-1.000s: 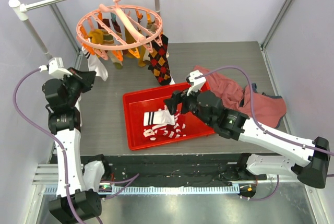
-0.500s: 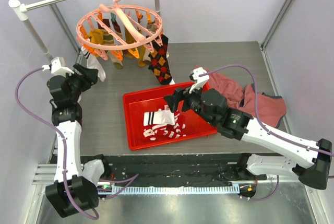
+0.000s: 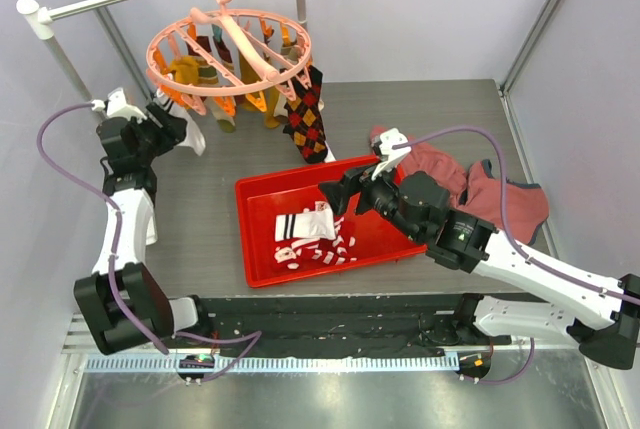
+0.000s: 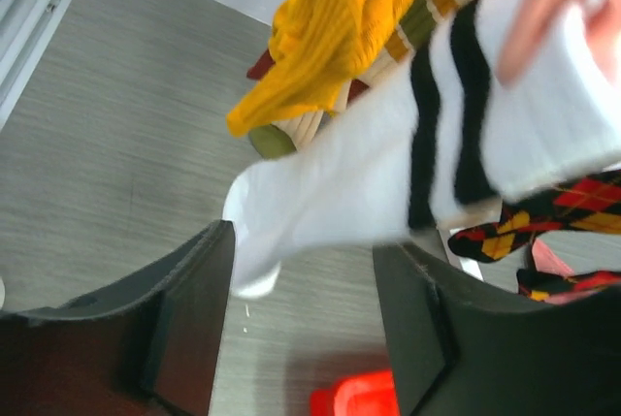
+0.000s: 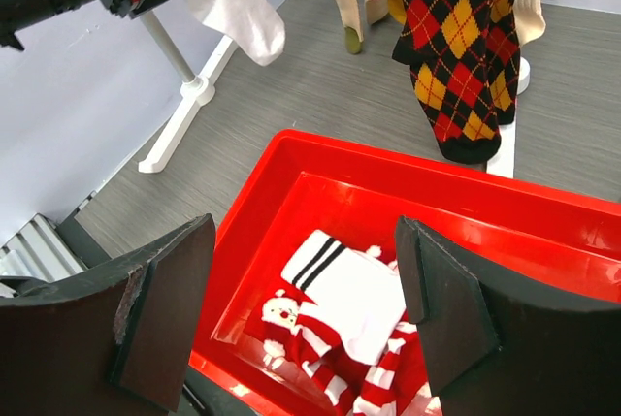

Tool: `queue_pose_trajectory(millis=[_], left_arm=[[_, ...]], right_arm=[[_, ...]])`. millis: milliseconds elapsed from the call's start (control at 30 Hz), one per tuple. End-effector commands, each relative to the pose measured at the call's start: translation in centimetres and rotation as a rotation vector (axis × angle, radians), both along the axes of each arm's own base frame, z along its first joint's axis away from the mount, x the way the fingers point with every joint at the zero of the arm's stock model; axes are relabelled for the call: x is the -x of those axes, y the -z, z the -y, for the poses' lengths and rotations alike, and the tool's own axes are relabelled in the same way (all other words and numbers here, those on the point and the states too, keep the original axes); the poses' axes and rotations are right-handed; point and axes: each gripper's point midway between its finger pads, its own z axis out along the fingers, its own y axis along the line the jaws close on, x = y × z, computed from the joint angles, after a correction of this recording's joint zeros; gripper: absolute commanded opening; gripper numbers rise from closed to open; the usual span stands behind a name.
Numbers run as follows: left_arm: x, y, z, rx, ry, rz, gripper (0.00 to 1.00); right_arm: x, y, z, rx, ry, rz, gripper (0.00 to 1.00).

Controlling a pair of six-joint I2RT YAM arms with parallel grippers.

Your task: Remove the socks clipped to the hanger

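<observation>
The left gripper (image 4: 306,251), shut a second ago, now stands with its jaws apart and has come down from higher up to the white sock with dark bands (image 4: 388,164). The sock's toe hangs in the gap between the fingers. From the wrist view it may already brush one pad, though I cannot tell for sure. Nothing is gripped yet, so this reads as lining up for the next pull. The sock is still pegged to the hanger (image 3: 230,49), as are the mustard sock (image 4: 330,28) and the argyle sock (image 3: 308,114). The right gripper (image 5: 303,241) hovers open and empty over the red tray (image 3: 250,239), where a striped sock (image 5: 320,368) and a white one already lie.
</observation>
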Motion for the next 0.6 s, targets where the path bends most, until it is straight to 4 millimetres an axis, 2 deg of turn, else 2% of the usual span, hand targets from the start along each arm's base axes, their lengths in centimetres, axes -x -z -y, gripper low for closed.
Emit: queue_pose_trajectory(millis=[0,33,67,100,133,167,200,267,300,333,433,567], left_arm=[[-2.0,-3.7,-0.2,-0.060,0.035,0.104,0.43],[-2.0,-3.7,0.1,-0.053,0.040,0.103,0.32],[-1.8,-3.2,0.4,-0.041,0.038,0.095,0.24],[-1.5,-3.5,0.5,-0.045,0.027,0.110,0.11],[-1.3,-2.8,1.3,-0.034,0.030,0.099,0.05],[-1.2,-3.1,1.4,-0.037,0.012,0.108,0.01],[-0.7,-3.4,2.8,-0.029,0.026,0.101,0.00],[-0.1,-4.2,3.9,-0.027,0.028,0.102,0.00],[0.4,-3.8,4.8,-0.012,0.036,0.068,0.00],[1.2,-4.9,5.2,-0.008,0.036,0.087,0.00],[3.0,-5.7,6.3,0.071,0.050,0.087,0.00],[5.2,-5.8,7.8,0.171,0.083,0.069,0.00]], right_arm=[[0.0,-0.9,-0.1,-0.017,-0.012,0.045,0.82],[-0.1,-1.3,-0.4,-0.031,-0.019,0.063,0.83],[-0.2,-0.9,-0.5,-0.021,-0.022,0.066,0.82],[-0.1,-0.8,-0.6,-0.024,-0.028,0.065,0.82],[-0.2,-0.8,-0.8,-0.032,-0.029,0.066,0.82],[-0.2,-0.8,-0.9,-0.036,-0.029,0.064,0.82],[-0.3,-0.8,-1.1,-0.037,-0.034,0.062,0.82],[-0.5,-1.1,-1.5,-0.040,-0.035,0.069,0.82],[-0.6,-1.3,-1.7,-0.043,-0.037,0.076,0.81],[-0.9,-1.5,-2.3,-0.046,-0.038,0.085,0.82],[-1.8,-2.5,-4.0,-0.044,-0.051,0.105,0.82],[-3.0,-3.8,-6.7,-0.051,-0.075,0.147,0.83]])
